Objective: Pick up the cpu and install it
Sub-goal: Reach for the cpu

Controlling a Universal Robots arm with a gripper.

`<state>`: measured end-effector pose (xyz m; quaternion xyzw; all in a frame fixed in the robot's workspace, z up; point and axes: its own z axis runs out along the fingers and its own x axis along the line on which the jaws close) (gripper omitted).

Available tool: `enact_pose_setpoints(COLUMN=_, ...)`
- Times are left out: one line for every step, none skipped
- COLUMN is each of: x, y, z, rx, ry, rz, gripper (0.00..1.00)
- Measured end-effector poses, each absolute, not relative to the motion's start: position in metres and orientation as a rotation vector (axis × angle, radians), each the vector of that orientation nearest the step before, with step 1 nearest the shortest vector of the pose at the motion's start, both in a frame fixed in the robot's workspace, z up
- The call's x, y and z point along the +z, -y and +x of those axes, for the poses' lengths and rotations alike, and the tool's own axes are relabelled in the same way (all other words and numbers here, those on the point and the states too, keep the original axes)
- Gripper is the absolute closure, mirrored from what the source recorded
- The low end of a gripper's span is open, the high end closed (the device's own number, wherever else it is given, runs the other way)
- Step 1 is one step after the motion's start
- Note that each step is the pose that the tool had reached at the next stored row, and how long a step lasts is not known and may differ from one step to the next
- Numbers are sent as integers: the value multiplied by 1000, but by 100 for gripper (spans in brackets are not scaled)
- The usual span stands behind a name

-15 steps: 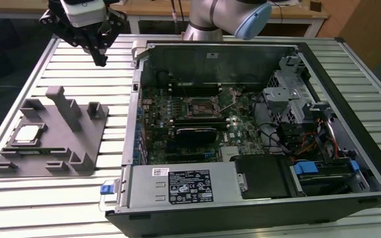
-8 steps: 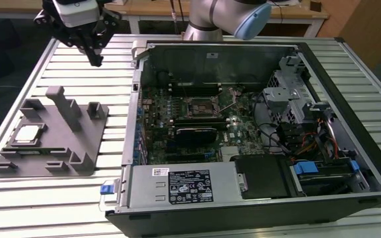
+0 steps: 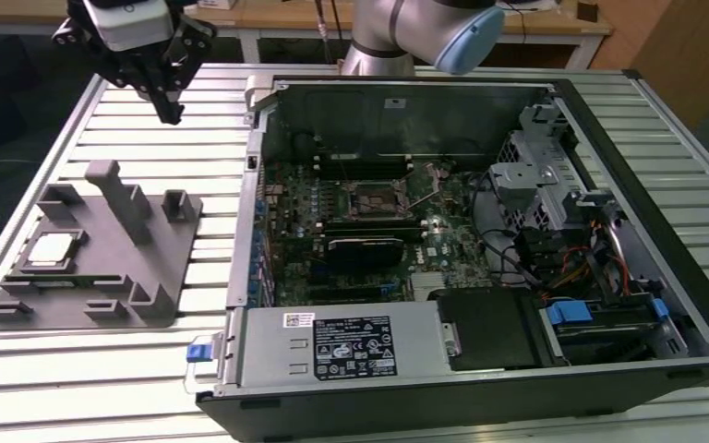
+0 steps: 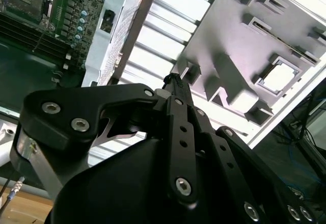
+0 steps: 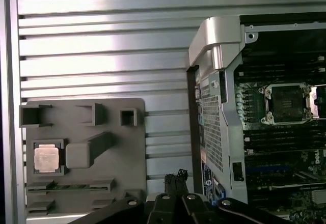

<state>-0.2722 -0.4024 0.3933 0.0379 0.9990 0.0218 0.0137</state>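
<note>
Gripper (image 3: 171, 114) upper left of exterior view, fingers closed, empty. Cpu (image 3: 53, 251) sits in grey holder (image 3: 90, 263), mid-left, well apart. Judgement: open fingers first, then centre squarely over the chip's edges.

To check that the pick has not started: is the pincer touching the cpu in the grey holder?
Apart. In the exterior view the pincer hangs above the slatted table, well away from the cpu lying in its grey holder.
</note>
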Motion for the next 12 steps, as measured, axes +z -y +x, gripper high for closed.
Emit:
enact_pose_setpoints(x=393, y=402, z=-273, rx=68, ry=-3111, rz=118, gripper=89)
enact_pose_setpoints(x=393, y=402, z=-274, rx=68, ry=-3111, rz=118, gripper=89)
enact_pose_setpoints(x=393, y=403, z=-275, rx=68, ry=-3111, rz=118, gripper=89)
enact_pose_setpoints(x=393, y=403, z=-276, rx=68, ry=-3111, rz=118, gripper=89)
enact_pose_setpoints(x=393, y=403, z=-277, rx=68, ry=-3111, rz=118, gripper=89)
enact_pose_setpoints(x=393, y=403, z=-278, rx=68, ry=-3111, rz=118, gripper=89)
enact_pose_setpoints(x=393, y=403, z=-279, rx=68, ry=-3111, rz=118, gripper=89)
enact_pose_setpoints(x=393, y=403, z=-280, rx=68, ry=-3111, rz=118, gripper=89)
enact_pose_setpoints(x=393, y=403, z=-281, rx=68, ry=-3111, rz=118, gripper=89)
enact_pose_setpoints(x=393, y=403, z=-282, rx=68, ry=-3111, rz=118, gripper=89)
enact_pose_setpoints(x=393, y=403, z=-283, rx=68, ry=-3111, rz=118, gripper=89)
enact_pose_setpoints(x=393, y=403, z=-284, rx=68, ry=-3111, rz=118, gripper=89)
